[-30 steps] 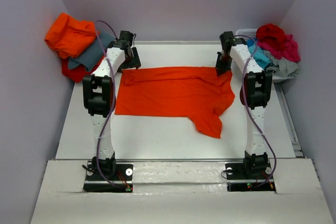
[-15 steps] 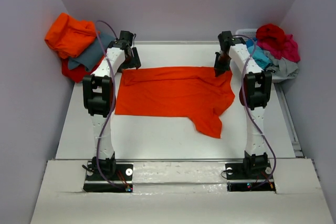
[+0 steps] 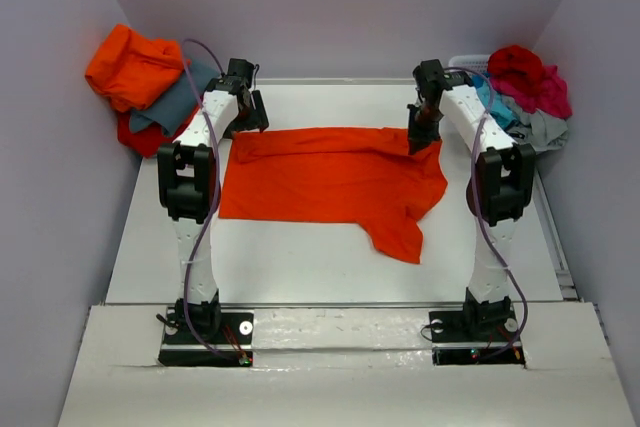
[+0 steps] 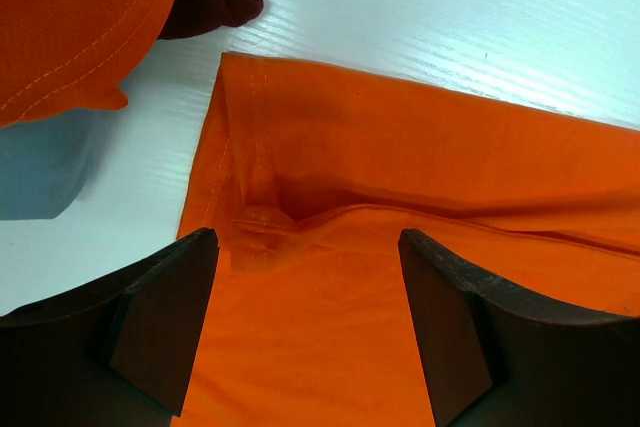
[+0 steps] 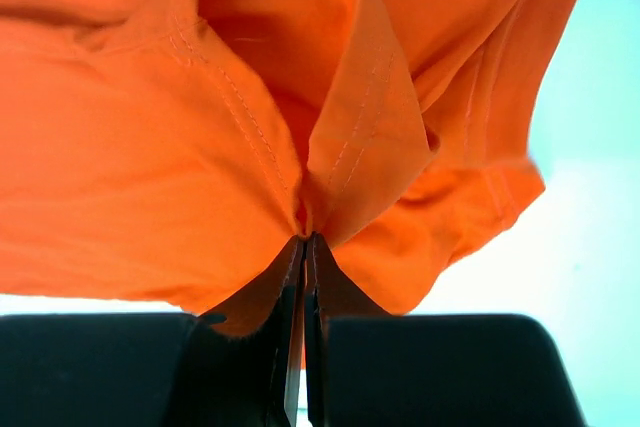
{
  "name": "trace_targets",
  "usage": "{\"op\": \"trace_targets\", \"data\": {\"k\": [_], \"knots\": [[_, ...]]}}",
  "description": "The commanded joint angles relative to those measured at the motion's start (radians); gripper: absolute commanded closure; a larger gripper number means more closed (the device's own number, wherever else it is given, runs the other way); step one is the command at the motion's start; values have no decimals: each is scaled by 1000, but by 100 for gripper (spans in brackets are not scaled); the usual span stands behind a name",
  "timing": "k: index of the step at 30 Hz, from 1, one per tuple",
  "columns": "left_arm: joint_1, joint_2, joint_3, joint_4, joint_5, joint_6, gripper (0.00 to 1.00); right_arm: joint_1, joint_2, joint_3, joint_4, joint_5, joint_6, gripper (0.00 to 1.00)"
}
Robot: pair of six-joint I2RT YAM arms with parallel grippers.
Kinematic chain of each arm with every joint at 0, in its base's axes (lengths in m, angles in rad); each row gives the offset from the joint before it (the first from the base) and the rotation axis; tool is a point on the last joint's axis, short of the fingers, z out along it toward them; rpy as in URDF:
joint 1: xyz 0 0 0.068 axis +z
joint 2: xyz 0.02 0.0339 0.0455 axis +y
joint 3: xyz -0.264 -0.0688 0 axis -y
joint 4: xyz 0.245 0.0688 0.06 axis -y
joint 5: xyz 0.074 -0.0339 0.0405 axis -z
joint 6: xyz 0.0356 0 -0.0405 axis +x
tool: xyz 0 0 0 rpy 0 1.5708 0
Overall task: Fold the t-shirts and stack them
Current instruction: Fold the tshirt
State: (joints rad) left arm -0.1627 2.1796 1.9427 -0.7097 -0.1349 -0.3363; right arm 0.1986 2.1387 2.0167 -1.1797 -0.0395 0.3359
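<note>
Since a second ago the right arm (image 3: 503, 182) has swung its elbow outward and toward the near edge, and the right fingers (image 3: 419, 137) have risen slightly at the far edge of the orange t-shirt (image 3: 330, 182); the shirt itself lies as it did. Those fingers are clenched on the shirt's far right corner, and in the right wrist view the cloth bunches into folds that meet at the closed tips, with stitched hems running down into the pinch.

At the far left corner of the shirt the left fingers (image 3: 249, 115) stand spread wide, grasping nothing. The left wrist view shows them either side of a small puckered fold beside the hem, though whether the tips touch the cloth is hard to tell.

The orange t-shirt is spread mostly flat across the middle of the white worktop (image 3: 300, 267), with one flap reaching toward the near edge on its right side.

Off the far left corner of the worktop sits a heap: a bright orange shirt (image 3: 130, 67) over a slate-grey shirt (image 3: 182, 97) and a red shirt (image 3: 145, 137). At the far right a white basket (image 3: 464, 60) holds a crimson shirt (image 3: 530, 77), a turquoise shirt (image 3: 496, 104) and what looks like pale grey cloth (image 3: 546, 127)
</note>
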Motion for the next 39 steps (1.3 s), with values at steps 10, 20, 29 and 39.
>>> {"op": "trace_targets", "data": {"k": [10, 20, 29, 39], "knots": [[-6, 5, 33, -33, 20, 25, 16, 32, -10, -139, -44, -82, -20, 48], [-6, 19, 39, -37, 31, 28, 16, 32, 95, 42, -58, 76, 18, 42], [-6, 19, 32, -39, 29, 31, 16, 32, 269, 316, -93, 89, 34, 47], [-6, 29, 35, -37, 40, 29, 16, 32, 294, 315, -90, 108, 34, 54]]}}
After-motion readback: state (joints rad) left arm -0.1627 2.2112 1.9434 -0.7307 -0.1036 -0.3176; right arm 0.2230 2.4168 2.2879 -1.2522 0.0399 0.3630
